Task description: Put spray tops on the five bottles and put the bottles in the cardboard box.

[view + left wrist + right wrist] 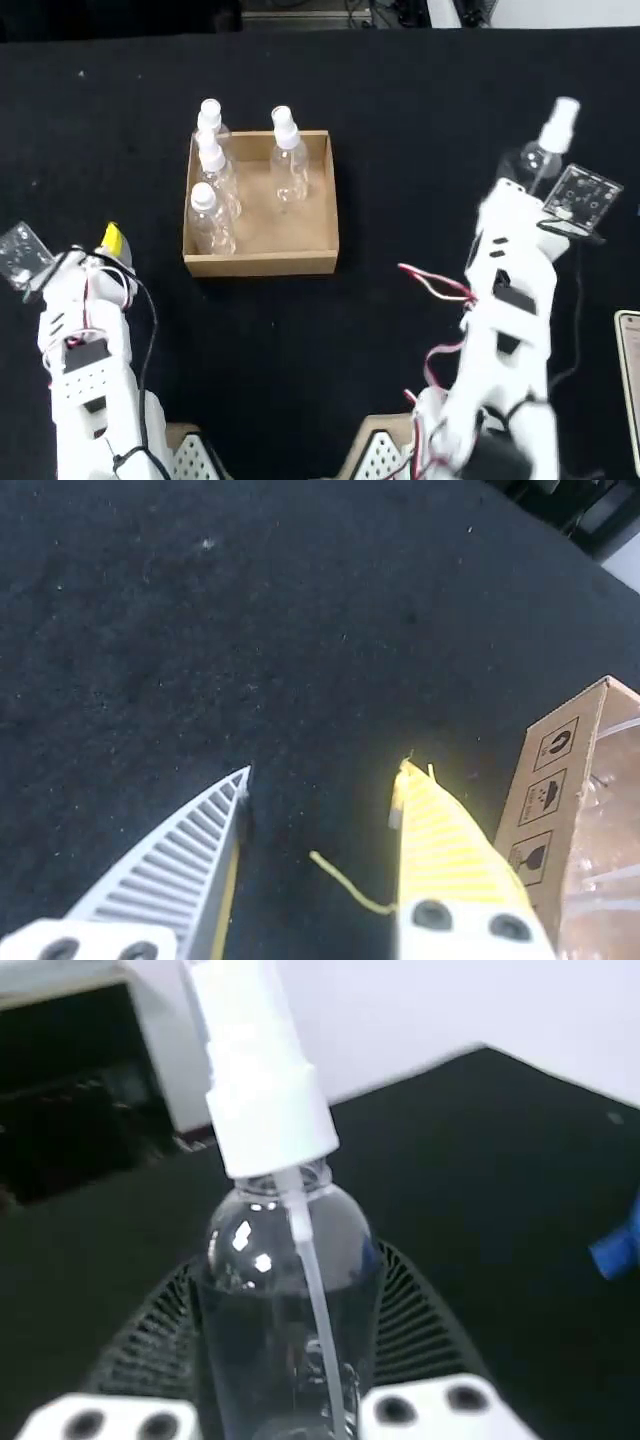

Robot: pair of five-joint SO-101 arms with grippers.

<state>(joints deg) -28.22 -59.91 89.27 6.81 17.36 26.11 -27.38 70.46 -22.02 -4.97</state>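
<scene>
The cardboard box (262, 240) stands left of the table's middle, and several clear bottles with white spray tops (288, 158) stand upright inside it. At the far right my right gripper (532, 180) is shut on another clear bottle (540, 158), which is lifted off the table and carries a spray top (562, 118). In the right wrist view that bottle (285, 1290) sits between the black fingers (410, 1300), its spray top (262, 1090) seated on the neck. My left gripper (325, 790) hovers open over bare black cloth, left of the box (560, 800), with nothing in it.
Black cloth covers the table (400, 120). A flat white object (630, 350) lies at the right edge. A blue thing (620, 1245) shows at the edge of the right wrist view. The left gripper's yellow-tipped finger (112, 240) is close to the box's front left corner.
</scene>
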